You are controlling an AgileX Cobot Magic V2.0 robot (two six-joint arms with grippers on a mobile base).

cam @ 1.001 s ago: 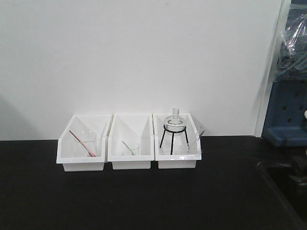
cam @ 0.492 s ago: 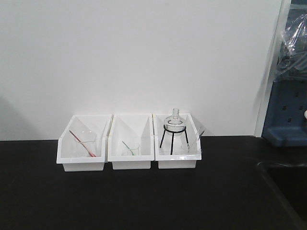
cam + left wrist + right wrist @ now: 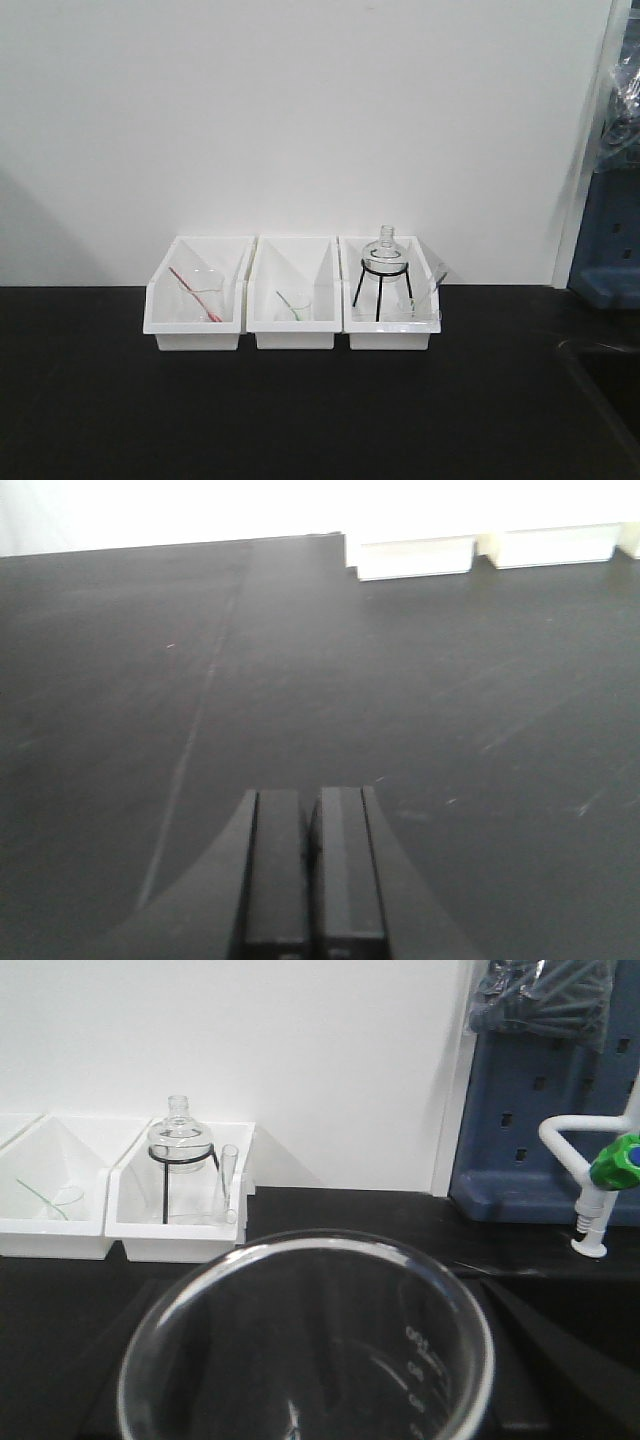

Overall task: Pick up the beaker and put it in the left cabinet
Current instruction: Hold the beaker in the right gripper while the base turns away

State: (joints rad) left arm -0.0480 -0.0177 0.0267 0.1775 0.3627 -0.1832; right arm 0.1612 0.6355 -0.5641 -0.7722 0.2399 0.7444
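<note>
I'm holding the beaker (image 3: pixel 305 1345) clamped in the right hand (image 3: pixel 310 1405) — pick done, I judge; left hand (image 3: pixel 310 815) fingers together; placing remaining — cabinet unseen.

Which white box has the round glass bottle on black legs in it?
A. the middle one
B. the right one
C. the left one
B: the round flask on its black tripod stands inside the right bin of the three.
</note>
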